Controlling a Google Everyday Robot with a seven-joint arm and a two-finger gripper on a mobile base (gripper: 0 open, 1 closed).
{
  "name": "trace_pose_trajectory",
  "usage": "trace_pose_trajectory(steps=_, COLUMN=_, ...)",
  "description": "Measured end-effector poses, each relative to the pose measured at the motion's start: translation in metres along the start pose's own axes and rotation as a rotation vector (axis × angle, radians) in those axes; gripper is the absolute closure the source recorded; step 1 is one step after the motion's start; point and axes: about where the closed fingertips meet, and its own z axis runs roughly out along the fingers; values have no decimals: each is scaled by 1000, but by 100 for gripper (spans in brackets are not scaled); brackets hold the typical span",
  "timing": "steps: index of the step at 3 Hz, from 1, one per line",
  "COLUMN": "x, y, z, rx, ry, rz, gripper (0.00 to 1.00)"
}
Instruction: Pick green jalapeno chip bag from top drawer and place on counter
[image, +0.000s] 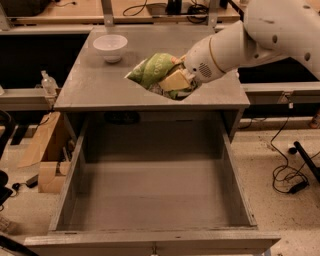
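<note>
The bag (156, 71), light green and crinkled, is held over the front half of the counter (90, 86), tilted with one corner pointing left; whether its underside touches the surface cannot be told. The gripper (174, 81) reaches in from the right at the end of the white arm (260, 35), its tan jaws closed on the bag's right end, with part of the bag bunched between them. On the counter's rear left, well apart from the bag, stands a white bowl (110, 46). Below the counter's front edge the drawer (69, 186) is pulled fully out, and its visible floor holds nothing. A cardboard box (42, 145) sits on the floor at the left and cables (290, 180) lie at the right. Judged progress: the pick is done, since the bag is out of the drawer and above its target surface. What remains is to lower it, part the jaws and draw the arm clear without dragging the bag along.
</note>
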Motion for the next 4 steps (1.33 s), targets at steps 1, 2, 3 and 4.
trace_pose_trajectory(steps=1, x=-12, y=-45, z=10, rx=59, ry=-18, rz=38, gripper=100)
trace_pose_trajectory(steps=2, x=-17, y=-93, z=19, rx=143, ry=-34, rz=97, gripper=100)
trace_pose_trajectory(steps=3, x=-5, y=-126, z=27, rx=236, ry=-10, rz=153, gripper=100)
trace_pose_trajectory(steps=4, x=-5, y=-128, z=28, rx=244, ry=-13, rz=163, gripper=86)
